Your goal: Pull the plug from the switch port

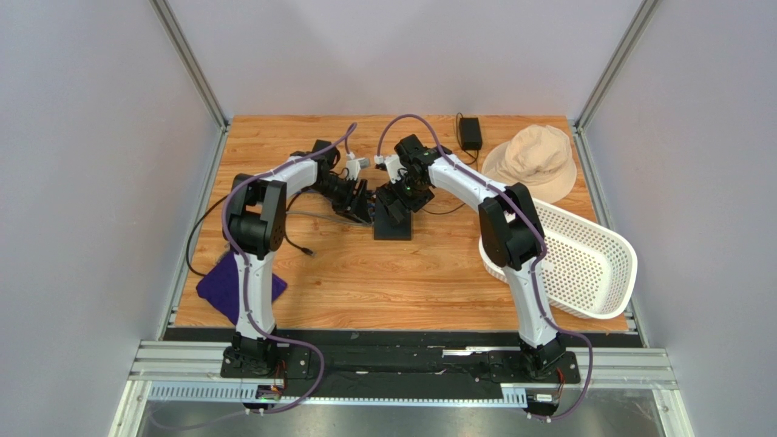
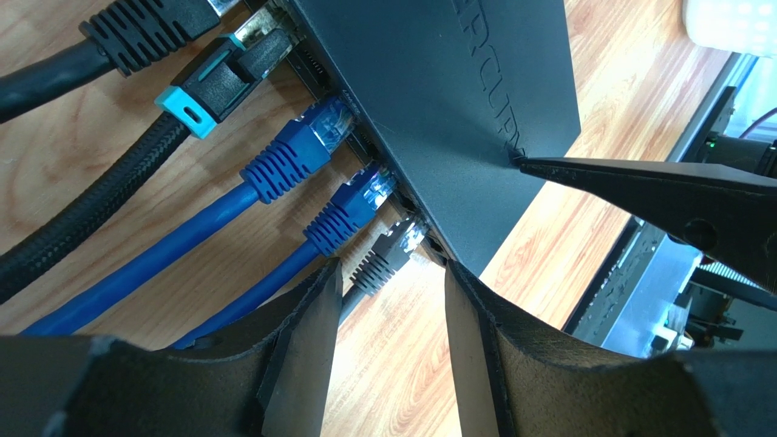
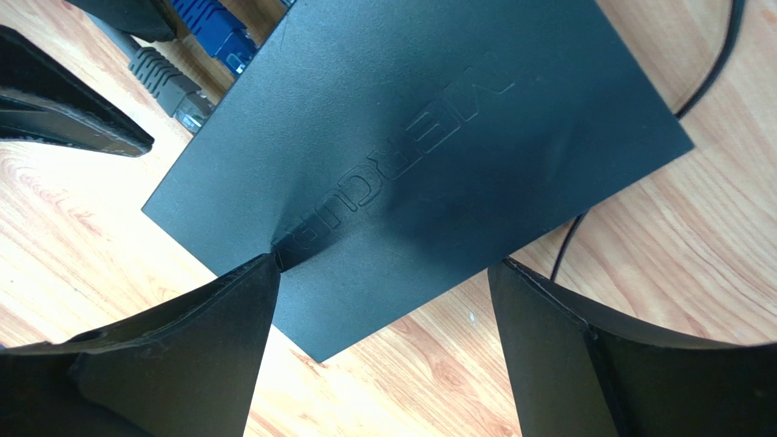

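The switch (image 3: 410, 155) is seen lying flat near the middle of the tabletop (image 1: 365, 291), with its socket edge turned toward the left arm. The grey plug (image 2: 388, 255) is seated in the end port at the switch's corner, just beside two blue plugs (image 2: 296, 155). It is straddled by the left claw (image 2: 390, 273), which is released, one finger on each side. The right claw (image 3: 383, 269) is likewise spread. One fingertip (image 3: 260, 273) is set on the switch's top face close to its edge, and the other is held just off the adjacent edge, over bare wood. A white basket (image 1: 584, 264) and a hat (image 1: 533, 159) are found close together at the right.
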You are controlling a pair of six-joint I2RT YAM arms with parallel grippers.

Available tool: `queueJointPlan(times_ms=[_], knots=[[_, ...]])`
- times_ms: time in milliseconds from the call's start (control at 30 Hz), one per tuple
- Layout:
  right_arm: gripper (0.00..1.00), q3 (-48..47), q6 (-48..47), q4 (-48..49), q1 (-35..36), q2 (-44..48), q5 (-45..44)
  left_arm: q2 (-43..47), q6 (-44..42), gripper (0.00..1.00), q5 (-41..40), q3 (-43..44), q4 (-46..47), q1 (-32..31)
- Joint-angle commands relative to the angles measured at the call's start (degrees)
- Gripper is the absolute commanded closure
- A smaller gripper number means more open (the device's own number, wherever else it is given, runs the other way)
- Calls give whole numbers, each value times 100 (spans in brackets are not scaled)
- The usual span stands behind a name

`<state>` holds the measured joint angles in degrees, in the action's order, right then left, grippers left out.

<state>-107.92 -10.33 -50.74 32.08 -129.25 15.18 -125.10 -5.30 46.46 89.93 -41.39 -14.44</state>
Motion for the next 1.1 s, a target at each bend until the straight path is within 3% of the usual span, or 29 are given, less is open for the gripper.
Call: queueJointPlan(times_ms=[0, 367, 600, 867, 933, 1067], knots=[[11, -71, -57, -94, -61, -56, 292, -120, -111, 45, -207, 200, -193, -129], [11, -36, -83, -173, -210, -214, 565, -419, 28, 50, -839, 631, -555, -384], [11, -72, 57, -164, -210, -223, 697, -437, 424, 60, -1867, 763, -713, -490], [11, -27, 145, -129, -202, -215, 706, -568, 617, 65, -2272, 974, -1055, -551], [11, -19, 163, -120, -202, -223, 688, -542, 662, 69, -2413, 956, -1056, -569], [11, 8, 189, -103, -202, -206, 618, -542, 723, 85, -2702, 982, -1169, -578]])
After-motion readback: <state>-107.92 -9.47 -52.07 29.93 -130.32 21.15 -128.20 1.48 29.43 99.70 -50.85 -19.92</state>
